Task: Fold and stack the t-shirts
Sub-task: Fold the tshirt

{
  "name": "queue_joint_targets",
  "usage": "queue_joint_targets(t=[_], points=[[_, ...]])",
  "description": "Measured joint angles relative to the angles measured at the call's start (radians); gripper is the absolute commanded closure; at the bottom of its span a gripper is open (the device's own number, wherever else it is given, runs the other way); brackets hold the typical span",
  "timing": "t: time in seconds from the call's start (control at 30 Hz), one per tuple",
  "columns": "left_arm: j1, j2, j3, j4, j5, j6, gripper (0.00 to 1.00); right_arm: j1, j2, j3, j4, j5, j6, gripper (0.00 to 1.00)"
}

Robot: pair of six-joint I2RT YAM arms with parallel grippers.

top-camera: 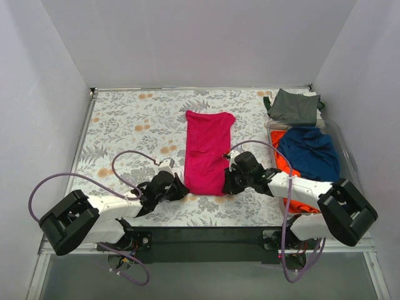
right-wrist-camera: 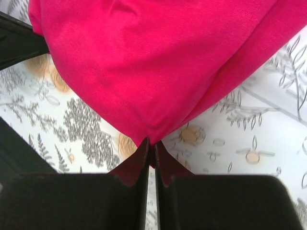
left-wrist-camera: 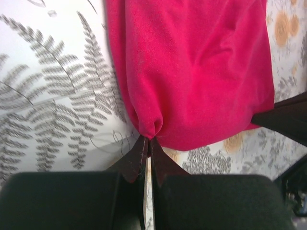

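The left gripper [top-camera: 183, 189] is clamped on the near left corner of the pink tee [top-camera: 207, 150]. In its wrist view the two fingertips [left-wrist-camera: 136, 158] meet on a small pucker of cloth, and the rest of the tee spreads away ahead of them and to their right. The right gripper [top-camera: 226, 185] is likewise pinched tight on the near right corner, where the fabric is drawn to a point between its tips and fans out ahead and to its left. The two grippers face each other across the tee's near hem, and each one's dark finger shows at the edge of the other's wrist view.

The tee lies as a long, narrow strip on the tablecloth [top-camera: 125, 125], running straight away from both grippers toward the far side of the table. To the right of the right gripper, a clear bin [top-camera: 342, 134] holds the navy tee [top-camera: 309, 153] and the orange tee [top-camera: 279, 156], the orange one nearer the right arm. Beyond the bin, farther from the right gripper, lies the grey-green tee [top-camera: 294, 107], well apart from the pink one.
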Motion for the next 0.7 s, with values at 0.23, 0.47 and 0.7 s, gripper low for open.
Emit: queue_joint_targets(t=[0.23, 0.47, 0.7], points=[[-0.058, -0.110, -0.042, -0.087, 0.104, -0.037, 1.00, 0.029, -0.102, -0.014, -0.171, -0.016, -0.008, 0.99], [-0.107, -0.233, -0.054, -0.200, 0.232, -0.071, 1.00, 0.105, -0.127, -0.014, -0.312, -0.083, -0.037, 0.99], [-0.132, -0.388, -0.026, -0.279, 0.254, -0.080, 1.00, 0.163, -0.195, 0.021, -0.424, -0.064, -0.037, 0.99]])
